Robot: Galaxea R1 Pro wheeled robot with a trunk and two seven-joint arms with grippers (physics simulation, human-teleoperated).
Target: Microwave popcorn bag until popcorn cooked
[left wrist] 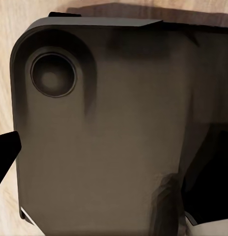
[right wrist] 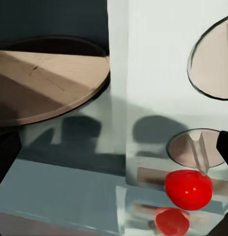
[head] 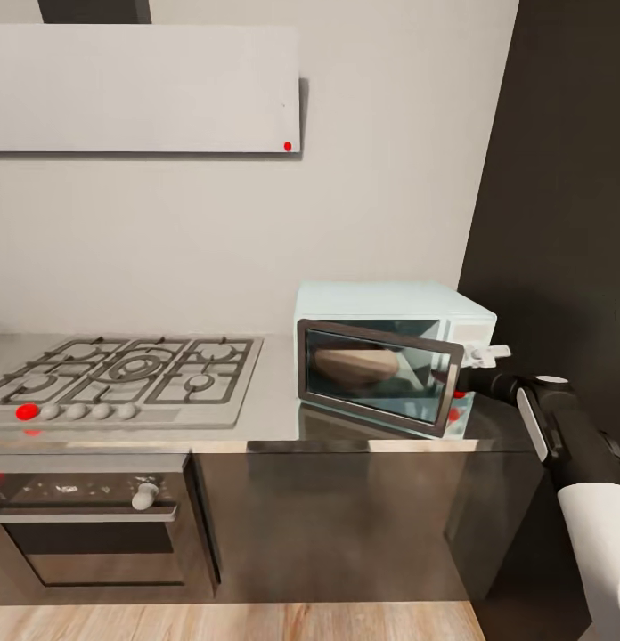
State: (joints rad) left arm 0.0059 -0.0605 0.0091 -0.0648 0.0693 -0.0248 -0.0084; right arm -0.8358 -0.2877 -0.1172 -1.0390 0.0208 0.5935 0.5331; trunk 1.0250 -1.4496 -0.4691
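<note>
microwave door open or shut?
Partly open: the microwave door angles off the body, right tool by its free edge.

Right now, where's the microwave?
Head view: the microwave sits at the countertop's right end, right of the gas hob, beside the dark wall, right gripper at its door.

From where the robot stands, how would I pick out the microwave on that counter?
Follow the steel countertop to its right end, past the gas hob, where it meets the dark wall. The microwave sits there, a pale mint-blue box with its dark glass door partly ajar. Nothing else on the counter is blue; the oven sits below, under the hob.
</note>
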